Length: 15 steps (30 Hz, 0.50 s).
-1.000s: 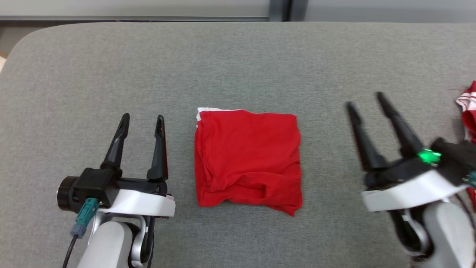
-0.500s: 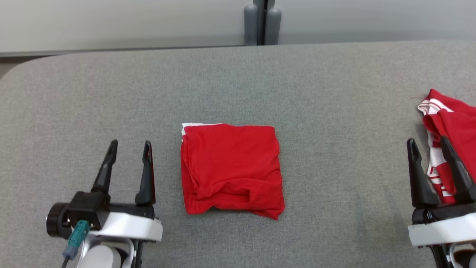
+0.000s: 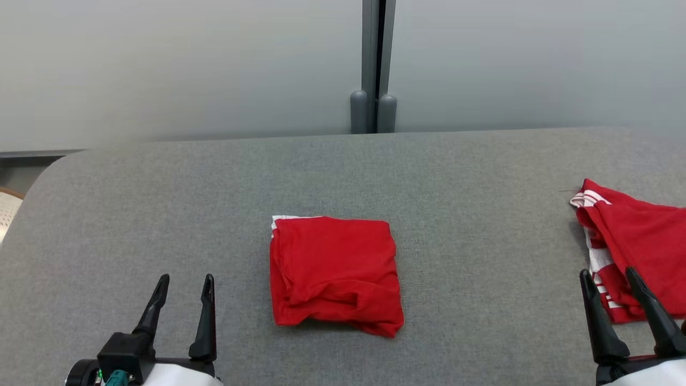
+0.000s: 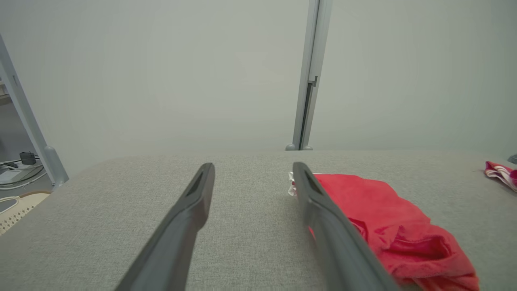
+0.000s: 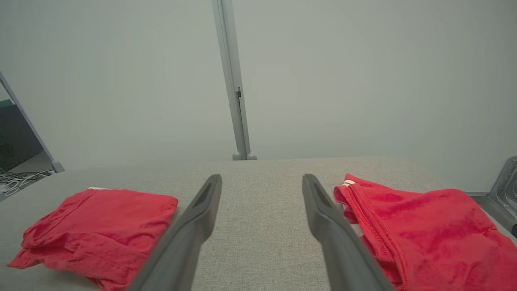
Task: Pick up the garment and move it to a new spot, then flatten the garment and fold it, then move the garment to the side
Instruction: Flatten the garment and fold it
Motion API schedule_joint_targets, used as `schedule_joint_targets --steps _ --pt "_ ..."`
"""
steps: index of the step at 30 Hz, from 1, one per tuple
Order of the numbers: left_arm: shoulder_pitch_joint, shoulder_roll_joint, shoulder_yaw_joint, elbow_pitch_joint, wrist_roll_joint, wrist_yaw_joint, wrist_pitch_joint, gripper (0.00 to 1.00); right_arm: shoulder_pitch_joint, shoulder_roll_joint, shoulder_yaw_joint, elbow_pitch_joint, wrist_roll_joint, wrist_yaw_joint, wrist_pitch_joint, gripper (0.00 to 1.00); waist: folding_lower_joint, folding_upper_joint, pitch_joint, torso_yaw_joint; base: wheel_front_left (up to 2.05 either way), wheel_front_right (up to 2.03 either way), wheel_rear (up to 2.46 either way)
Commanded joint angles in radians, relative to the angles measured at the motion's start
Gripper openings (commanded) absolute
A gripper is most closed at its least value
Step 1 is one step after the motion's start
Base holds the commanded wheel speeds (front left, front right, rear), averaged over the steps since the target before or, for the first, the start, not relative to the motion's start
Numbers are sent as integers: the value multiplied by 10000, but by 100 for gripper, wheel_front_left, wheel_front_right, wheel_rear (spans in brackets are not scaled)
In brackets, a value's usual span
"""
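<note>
The right gripper [image 3: 606, 273] has swung away from the folded red cloth garment [image 3: 335, 273] toward the right end of the grey fabric-covered counter [image 3: 214, 187]. It and the left gripper [image 3: 185, 279] gape wide, holding nothing. The folded garment lies mid-counter between them. A rumpled red, white-striped garment [image 3: 638, 241] lies by the right gripper, not touching it.

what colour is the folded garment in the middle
Garment: red, white trim at one corner; head view.
</note>
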Motion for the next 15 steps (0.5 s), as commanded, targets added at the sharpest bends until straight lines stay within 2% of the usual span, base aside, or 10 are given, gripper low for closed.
schedule_joint_targets --steps 1,15 --pt "96 67 26 -14 -51 10 24 100 130 6 -51 -115 -72 -4 73 100 0 -1 -195 -13 0 0 0" --pt "145 208 31 46 -198 56 54 100 431 200 -192 -486 -119 -4 473 100 0 -1 -331 -39 0 0 0"
